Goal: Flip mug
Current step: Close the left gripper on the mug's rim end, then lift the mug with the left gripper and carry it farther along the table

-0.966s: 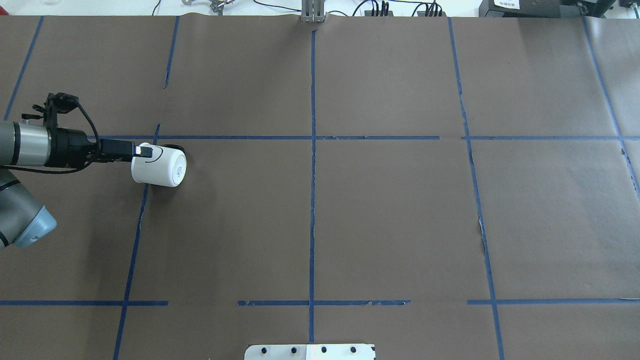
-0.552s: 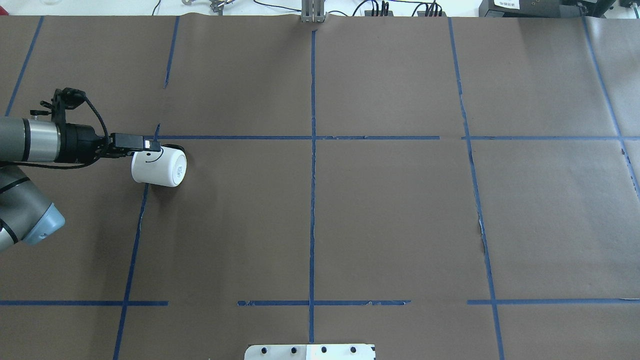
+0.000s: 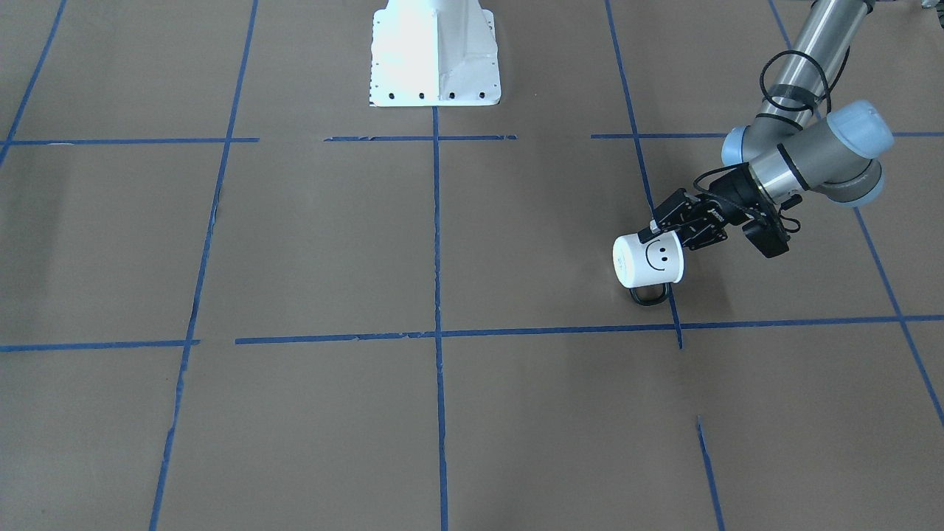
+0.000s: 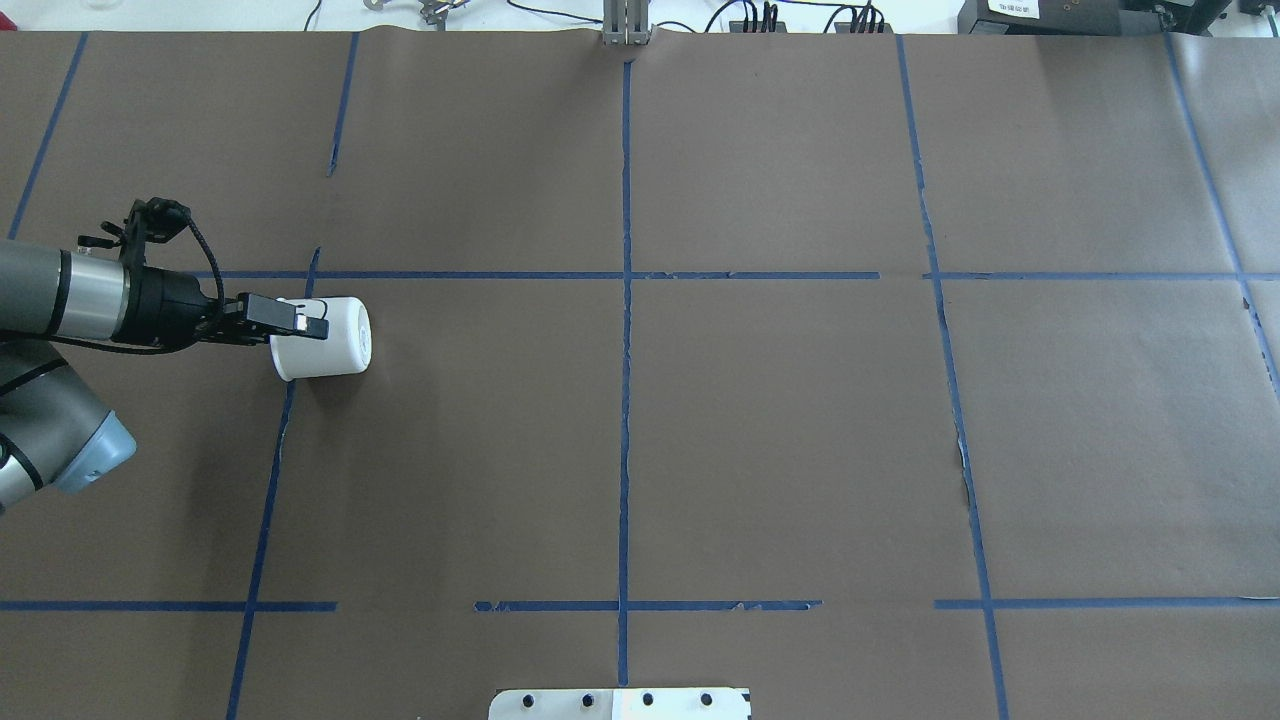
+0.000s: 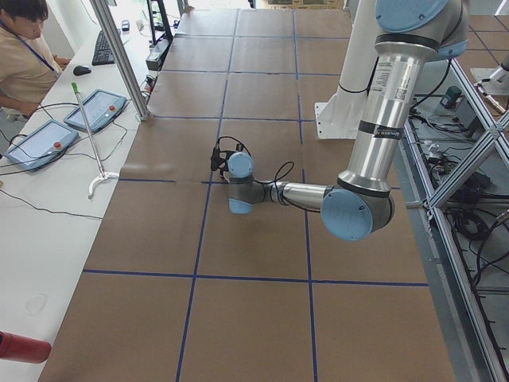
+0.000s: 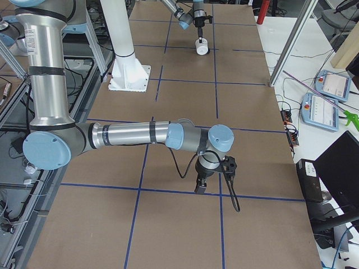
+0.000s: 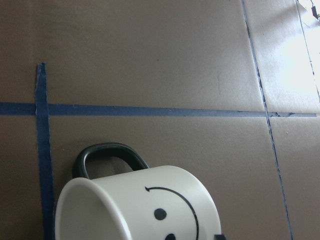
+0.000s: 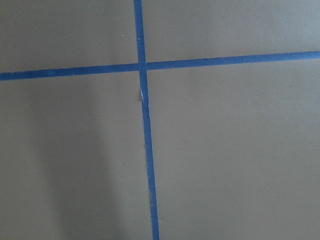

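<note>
The left gripper (image 3: 656,232) is closing on the rim of the mug (image 3: 649,269), smiley face (image 3: 658,254) to the side. Print (image 4: 358,342) on its base is unreadable. The right gripper's state cannot be told.

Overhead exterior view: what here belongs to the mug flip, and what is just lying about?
Job in hand:
mug
left claw, at the mug's rim

Lying about:
blue tape lines
white base plate
cables at the far edge

The left tool (image 3: 654,231) reaches down at a slant, closing on the mug (image 3: 650,262); the right tool (image 6: 199,188) hangs pointing down.
</note>
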Robot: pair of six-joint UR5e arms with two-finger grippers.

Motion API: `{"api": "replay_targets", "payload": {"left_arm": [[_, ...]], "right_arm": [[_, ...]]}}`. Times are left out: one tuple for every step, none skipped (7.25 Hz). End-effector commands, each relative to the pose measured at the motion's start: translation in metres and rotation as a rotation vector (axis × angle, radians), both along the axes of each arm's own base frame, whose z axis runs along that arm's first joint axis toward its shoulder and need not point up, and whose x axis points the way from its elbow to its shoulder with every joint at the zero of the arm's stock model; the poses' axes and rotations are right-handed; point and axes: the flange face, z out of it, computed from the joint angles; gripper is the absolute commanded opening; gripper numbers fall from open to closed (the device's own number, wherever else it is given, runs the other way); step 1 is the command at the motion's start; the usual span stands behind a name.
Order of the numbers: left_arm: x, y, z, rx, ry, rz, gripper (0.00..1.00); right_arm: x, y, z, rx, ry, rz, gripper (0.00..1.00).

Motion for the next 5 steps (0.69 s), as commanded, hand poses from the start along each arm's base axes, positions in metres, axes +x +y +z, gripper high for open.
{"api": "replay_targets", "payload": {"left_arm": [[0.005,-0.006,-0.037,-0.013,0.056,0.075,0.0],[0.002,-0.012,-0.058,-0.035,0.088,0.066,0.0],[-0.006,-0.016,-0.081,-0.06,0.129,0.052,0.0],[-0.011,-0.023,-0.102,-0.086,0.158,0.045,0.0],[-0.004,-0.032,-0.121,-0.126,0.152,0.054,0.0]], "right_arm": [[0.0,0.0,0.0,0.001,0.0,0.0,1.0],[0.0,0.0,0.0,0.001,0.0,0.0,1.0],[0.0,0.0,0.0,0.001,0.0,0.0,1.0],[0.0,-0.001,-0.001,0.002,0.0,0.0,1.0],[0.0,-0.001,-0.001,0.002,0.0,0.0,1.0]]}}
